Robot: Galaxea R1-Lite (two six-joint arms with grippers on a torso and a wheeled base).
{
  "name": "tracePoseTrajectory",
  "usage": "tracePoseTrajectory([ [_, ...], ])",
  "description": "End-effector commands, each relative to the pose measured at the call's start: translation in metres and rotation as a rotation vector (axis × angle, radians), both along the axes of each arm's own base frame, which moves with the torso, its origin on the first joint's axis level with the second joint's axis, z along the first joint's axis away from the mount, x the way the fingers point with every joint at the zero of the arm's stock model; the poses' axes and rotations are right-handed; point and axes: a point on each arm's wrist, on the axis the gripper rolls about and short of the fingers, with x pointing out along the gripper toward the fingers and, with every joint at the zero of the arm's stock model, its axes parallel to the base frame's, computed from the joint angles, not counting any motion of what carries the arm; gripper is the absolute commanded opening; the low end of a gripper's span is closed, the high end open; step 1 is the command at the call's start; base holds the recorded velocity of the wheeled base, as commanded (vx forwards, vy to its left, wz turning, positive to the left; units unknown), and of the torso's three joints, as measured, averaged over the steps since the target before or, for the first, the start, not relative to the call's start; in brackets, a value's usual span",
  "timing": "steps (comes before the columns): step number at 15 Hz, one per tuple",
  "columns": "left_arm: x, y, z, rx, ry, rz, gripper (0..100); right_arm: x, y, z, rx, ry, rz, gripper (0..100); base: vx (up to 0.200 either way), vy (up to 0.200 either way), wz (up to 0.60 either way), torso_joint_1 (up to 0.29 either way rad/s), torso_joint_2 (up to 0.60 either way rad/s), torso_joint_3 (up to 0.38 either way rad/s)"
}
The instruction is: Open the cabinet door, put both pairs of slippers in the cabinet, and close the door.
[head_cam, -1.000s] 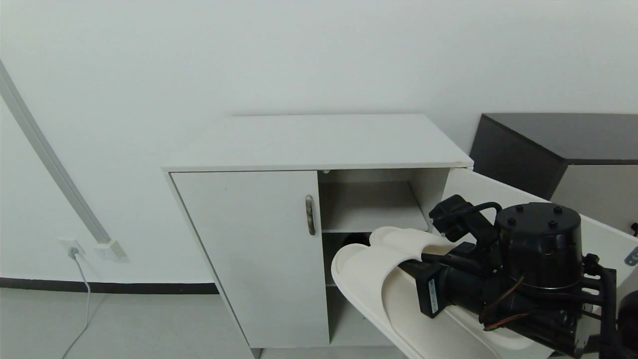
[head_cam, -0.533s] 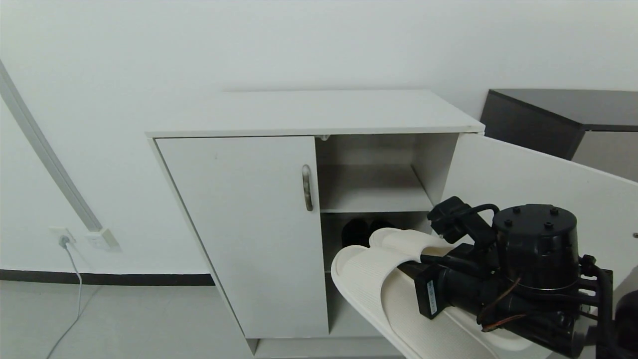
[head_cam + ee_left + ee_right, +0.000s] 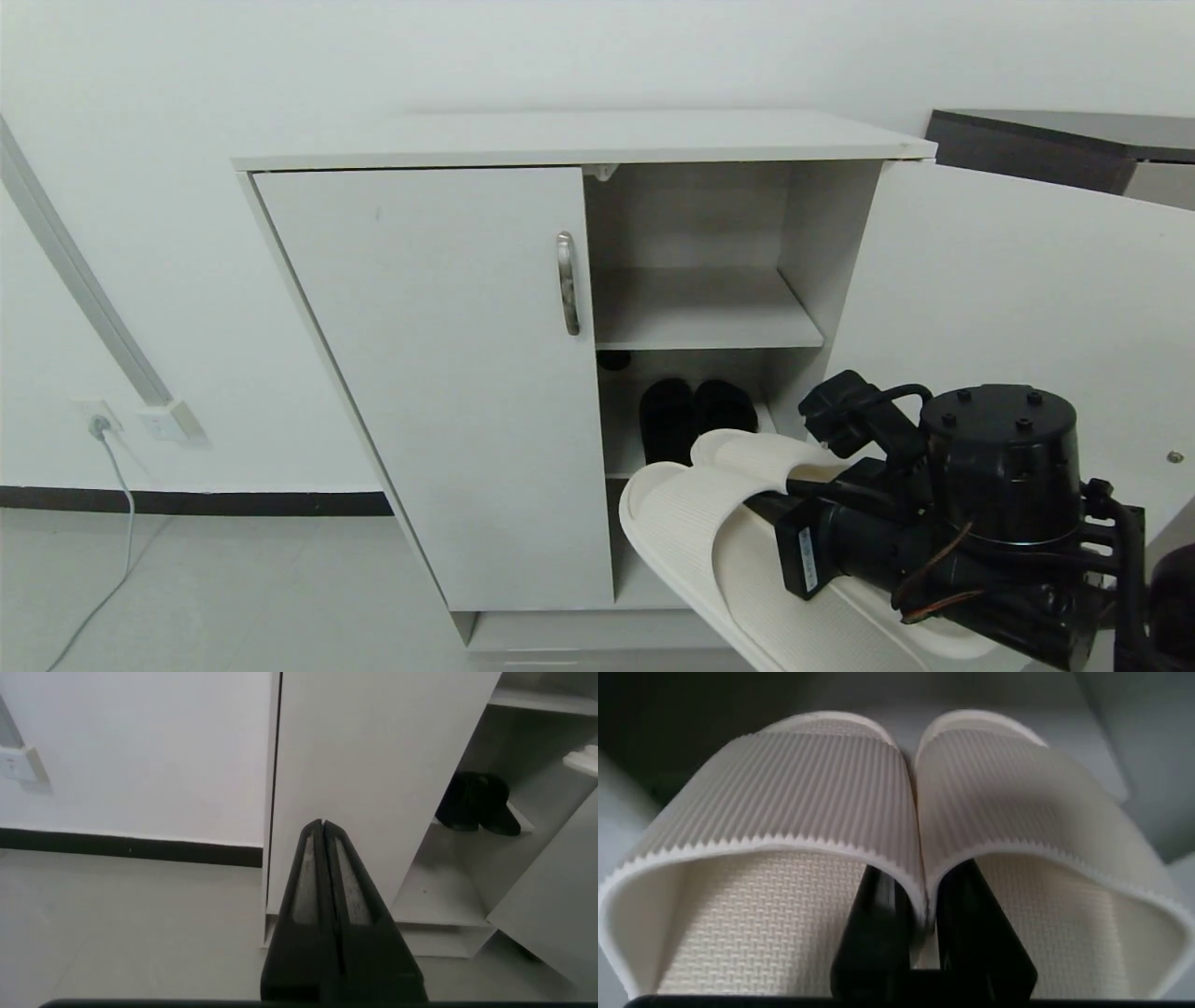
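Your head view sank over that last second, and the whole picture slid with it. The cabinet (image 3: 579, 140) rose in the frame until its top was nearly edge-on. That was the camera moving, not the furniture.

The gain was inside: the black slippers (image 3: 695, 415) came fully into sight, side by side on the middle shelf, under the bare upper shelf (image 3: 700, 313). So one pair was already home, and the right door (image 3: 1008, 299) stood swung wide. The left door (image 3: 420, 373) was shut.

Against the arm itself nothing moved. Your right gripper (image 3: 922, 938) sat in the same spot in the frame, pinching the white slippers (image 3: 691, 532) by the two inner strap edges, one finger (image 3: 878, 924) tucked under each strap. The pair hung low in front of the open half, toes toward the cabinet, not yet inside.

Your left gripper (image 3: 322, 896) was pressed together on nothing, off in front of the left door, about as high as the right one.

My read: you were lined up for the second pair. The black pair left little room beside it, so the upper shelf or the floor of the cabinet looked the safer landing. After that, only closing the door remained.
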Motion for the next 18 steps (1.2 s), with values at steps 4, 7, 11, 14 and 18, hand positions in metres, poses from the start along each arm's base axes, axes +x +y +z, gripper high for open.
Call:
tracePoseTrajectory([
  [4,0.000,0.000,0.000,0.001,-0.001,0.000,0,0.001,0.001,0.001,0.013,-0.018,-0.006,0,0.000,0.000,0.00,0.003,0.11,0.108],
  [7,0.000,0.000,0.000,0.001,-0.001,-0.001,0,0.005,0.003,-0.003,-0.007,-0.025,-0.053,0,0.000,0.000,0.00,0.000,0.00,0.000],
  [11,0.000,0.000,0.000,0.004,-0.001,-0.003,0,0.011,0.030,-0.006,-0.078,-0.096,-0.176,0,0.000,0.000,0.00,0.000,0.00,0.000],
  [14,0.000,0.000,0.000,0.008,-0.001,-0.004,0,0.030,0.077,-0.006,-0.090,-0.159,-0.333,0,0.000,0.000,0.00,0.000,0.00,0.000],
  [18,0.000,0.000,0.000,0.008,-0.001,-0.006,0,0.038,0.091,0.031,-0.043,-0.226,-0.476,0,0.000,0.000,0.00,0.000,0.00,0.000],
])
